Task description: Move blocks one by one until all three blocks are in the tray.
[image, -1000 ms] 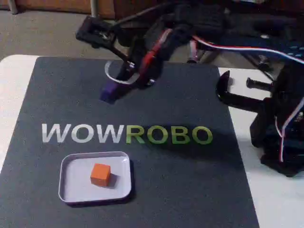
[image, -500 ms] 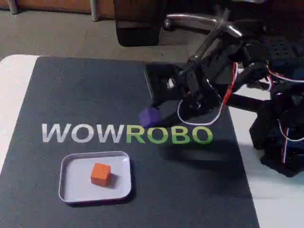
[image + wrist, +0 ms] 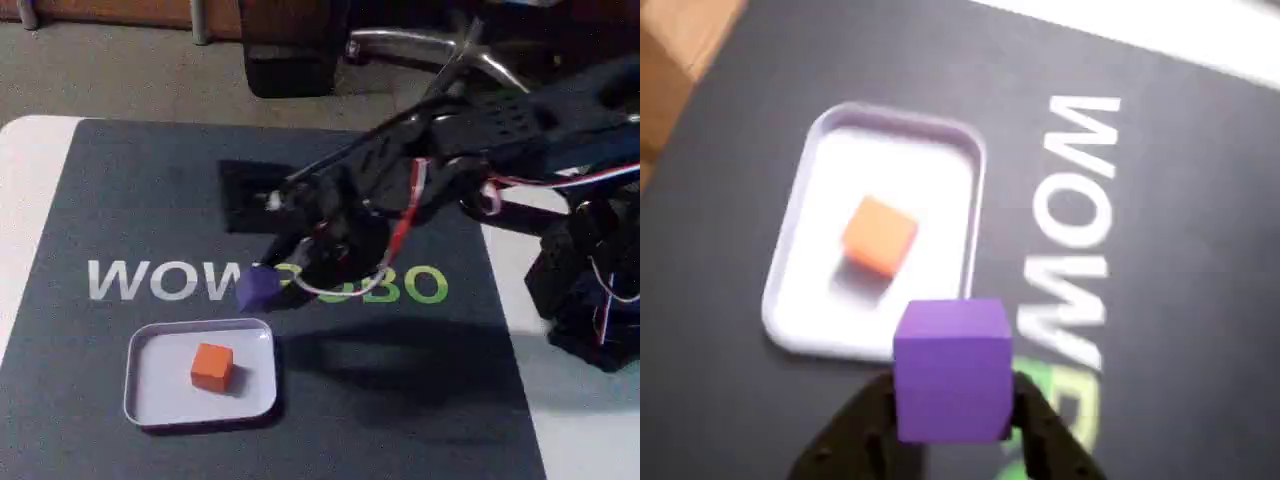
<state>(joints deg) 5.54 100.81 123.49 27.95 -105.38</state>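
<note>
Two small cubes are what I can count from here; going left to right in the fixed view, the shallow white rectangular tray with its raised rim [image 3: 140,400] sits on the dark printed mat [image 3: 120,200], with the small orange block [image 3: 211,366] resting near its middle; just up and right of the tray's far right corner hangs the small purple block [image 3: 259,288], over the lettering and off the mat; further right the black two-finger gripper [image 3: 272,280] is clamped on it, arm and wiring [image 3: 480,150] trailing off to the base. From the wrist view the purple block [image 3: 953,370] sits squarely between the dark fingers [image 3: 865,425], gripped on opposite faces, with the tray [image 3: 790,300] and orange block [image 3: 879,234] ahead, and the purple block looks to be over the tray's near rim. My judgement: I should carry it well inside the rim, aiming for the bare floor beside the orange block rather than on top of it; lower until it nearly touches; then part the fingers gently, so it neither bounces out nor tips on the rim.
</note>
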